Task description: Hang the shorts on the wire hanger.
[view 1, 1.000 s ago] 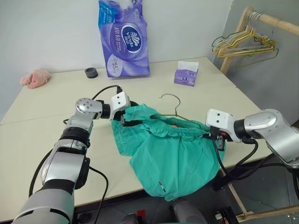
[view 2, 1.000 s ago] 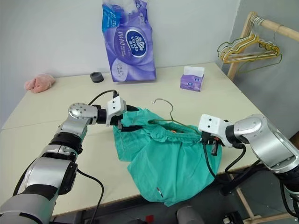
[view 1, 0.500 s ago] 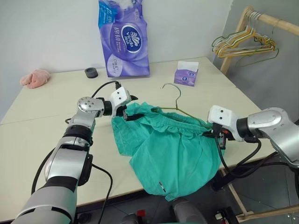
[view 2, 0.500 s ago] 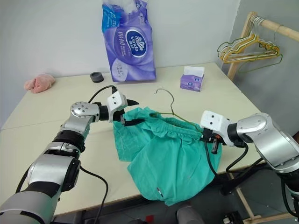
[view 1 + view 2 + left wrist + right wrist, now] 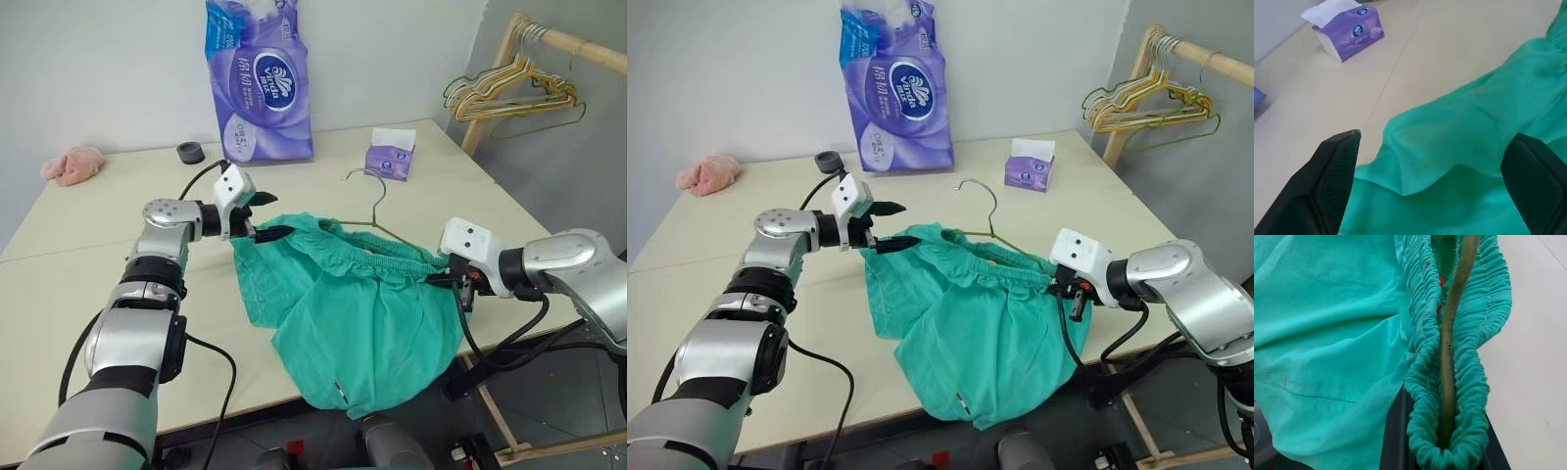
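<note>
Right claw (image 5: pixel 460 284) pinches shorts (image 5: pixel 362 313) and wire hanger (image 5: pixel 377 211) (waistband end).

The cream table (image 5: pixel 88 264) carries a tall purple tissue pack (image 5: pixel 259 83) standing at its far edge. Just left of the pack sits a small black ring (image 5: pixel 191 152), farther left a pink cloth (image 5: pixel 72 164). Right of the pack stands a small tissue box (image 5: pixel 391 157). Nearer than the pack, the green shorts (image 5: pixel 362 323) spill over the table's near edge.
</note>
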Robot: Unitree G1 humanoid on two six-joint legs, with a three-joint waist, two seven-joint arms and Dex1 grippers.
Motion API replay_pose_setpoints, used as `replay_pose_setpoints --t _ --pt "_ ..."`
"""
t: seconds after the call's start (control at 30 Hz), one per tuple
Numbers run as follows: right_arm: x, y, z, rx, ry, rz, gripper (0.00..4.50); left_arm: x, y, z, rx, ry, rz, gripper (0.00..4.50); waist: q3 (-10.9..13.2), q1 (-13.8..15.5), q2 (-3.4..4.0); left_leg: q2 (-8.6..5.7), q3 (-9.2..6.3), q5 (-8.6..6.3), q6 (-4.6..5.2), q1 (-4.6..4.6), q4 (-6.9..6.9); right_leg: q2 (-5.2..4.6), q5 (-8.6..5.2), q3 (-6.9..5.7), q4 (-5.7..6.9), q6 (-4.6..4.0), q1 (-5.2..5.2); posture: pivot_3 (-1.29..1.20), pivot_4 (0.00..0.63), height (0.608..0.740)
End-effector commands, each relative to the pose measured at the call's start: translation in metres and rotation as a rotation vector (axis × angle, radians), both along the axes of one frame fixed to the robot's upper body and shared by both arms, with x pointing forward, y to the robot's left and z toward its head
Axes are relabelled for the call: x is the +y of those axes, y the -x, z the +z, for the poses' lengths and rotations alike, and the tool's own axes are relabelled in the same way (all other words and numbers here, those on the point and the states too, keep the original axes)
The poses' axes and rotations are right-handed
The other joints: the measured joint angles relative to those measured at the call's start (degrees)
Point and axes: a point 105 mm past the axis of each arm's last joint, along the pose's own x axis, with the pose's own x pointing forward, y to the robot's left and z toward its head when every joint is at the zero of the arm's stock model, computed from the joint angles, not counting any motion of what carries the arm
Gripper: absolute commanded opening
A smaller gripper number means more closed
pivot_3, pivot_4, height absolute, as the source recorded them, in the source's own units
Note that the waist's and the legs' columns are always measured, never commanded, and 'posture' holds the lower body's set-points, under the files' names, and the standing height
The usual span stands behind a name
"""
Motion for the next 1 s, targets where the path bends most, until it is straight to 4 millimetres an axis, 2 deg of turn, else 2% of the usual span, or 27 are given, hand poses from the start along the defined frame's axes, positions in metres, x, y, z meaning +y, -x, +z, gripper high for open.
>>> replay_pose_setpoints --t 0.03,0.23,0.37,0.43,0.53,0.63,0.73,0.83,0.9,1.0 --pt "0.0 -0.004 0.01 -0.047 -0.02 -0.011 0.0 0.009 -0.005 0.019 -0.086 -0.007 0.044 4.48 0.0 0.1 0.0 0.0 -0.01 0.0 0.0 -0.01 0.0 -0.01 0.0 0.03 0.0 0.0 0.0 -0.28 0.043 0.74" --pt "-0.01 -0.005 0.008 -0.036 -0.031 -0.061 0.0 0.008 0.012 0.025 -0.052 -0.016 -0.104 4.48 0.0 0.1 0.0 -0.02 0.0 0.0 0.0 -0.02 0.01 -0.02 0.0 0.02 0.0 0.0 0.0 -0.28 0.047 0.74" --pt "-0.025 -0.002 0.011 -0.021 -0.084 -0.161 0.0 0.011 0.018 0.041 -0.015 0.046 -0.142 4.48 0.0 0.1 0.0 -0.01 0.01 0.0 0.0 -0.01 -0.01 0.0 0.0 -0.02 0.02 0.0 -0.01 -0.28 0.054 0.74" --pt "-0.035 0.002 0.014 -0.013 -0.135 -0.242 0.0 0.002 0.019 0.05 -0.018 0.088 -0.167 4.48 0.0 0.3 0.0 -0.02 -0.02 0.0 0.0 -0.04 0.02 0.0 0.0 -0.02 0.01 0.0 0.0 -0.3 0.062 0.74" --pt "-0.048 0.013 0.018 0.012 -0.226 -0.366 0.0 -0.034 0.03 0.059 -0.012 0.175 -0.269 4.48 0.0 0.8 0.0 -0.03 -0.02 0.0 0.0 -0.06 0.06 -0.02 0.0 0.03 0.01 0.0 0.03 -0.32 0.07 0.74" --pt "-0.059 0.028 0.02 0.059 -0.333 -0.488 0.0 -0.076 0.049 0.055 0.022 0.191 -0.381 4.48 0.0 0.9 0.0 -0.04 -0.05 0.0 0.0 -0.08 0.12 -0.05 -0.01 0.09 0.0 0.0 0.08 -0.35 0.084 0.74" --pt "-0.072 0.041 0.02 0.078 -0.402 -0.613 0.0 -0.109 0.067 0.053 0.036 0.194 -0.464 4.48 0.0 0.6 0.03 -0.03 -0.02 -0.01 0.01 -0.06 0.12 -0.03 -0.01 0.14 0.03 0.0 0.08 -0.39 0.102 0.74" --pt "-0.096 0.052 0.023 0.036 -0.453 -0.737 0.0 -0.141 0.08 0.053 0.026 0.165 -0.522 4.48 0.2 0.4 0.24 -0.03 0.01 -0.01 0.01 -0.05 0.11 0.04 -0.01 0.16 0.01 0.01 0.09 -0.41 0.114 0.74" --pt "-0.106 0.057 0.025 0.016 -0.467 -0.782 0.0 -0.155 0.085 0.056 0.024 0.164 -0.536 4.48 0.3 0.0 0.37 -0.06 0.1 -0.01 0.02 -0.02 0.09 0.16 -0.02 0.22 -0.01 0.03 0.12 -0.43 0.118 0.74" --pt "-0.132 0.073 0.029 -0.025 -0.494 -0.903 0.0 -0.189 0.098 0.062 0.011 0.146 -0.606 4.48 0.6 -0.6 0.5 -0.08 0.25 -0.02 0.02 0.06 0.02 0.28 -0.06 0.34 -0.02 0.09 0.17 -0.48 0.14 0.74"
